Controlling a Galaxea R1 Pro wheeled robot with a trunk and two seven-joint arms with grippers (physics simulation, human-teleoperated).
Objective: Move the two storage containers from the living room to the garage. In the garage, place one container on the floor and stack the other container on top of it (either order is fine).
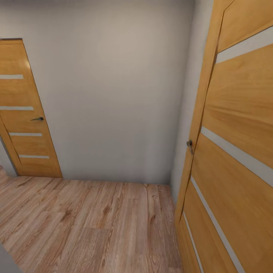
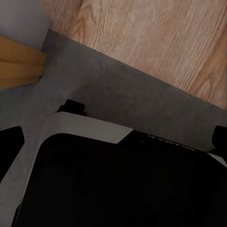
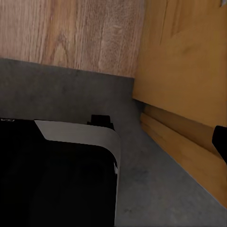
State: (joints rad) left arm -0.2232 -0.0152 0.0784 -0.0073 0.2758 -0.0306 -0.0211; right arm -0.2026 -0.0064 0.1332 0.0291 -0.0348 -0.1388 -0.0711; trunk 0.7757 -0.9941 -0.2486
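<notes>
Plank floor (image 1: 76,223): light matt wood grain. Doors (image 1: 242,151): smooth orange wood veneer. Wall (image 1: 113,94): plain matt grey.

Robot body, as seen from the wrist cameras:
- Base (image 2: 118,184): black housing with a pale grey band along its upper edge, seen from above; also in the right wrist view (image 3: 52,175).
- Left claw: dark fingertips (image 2: 9,146) at the frame's edges; grip state unclear.
- Right claw: one dark fingertip (image 3: 220,139) at the frame's edge; grip state unclear.
</notes>
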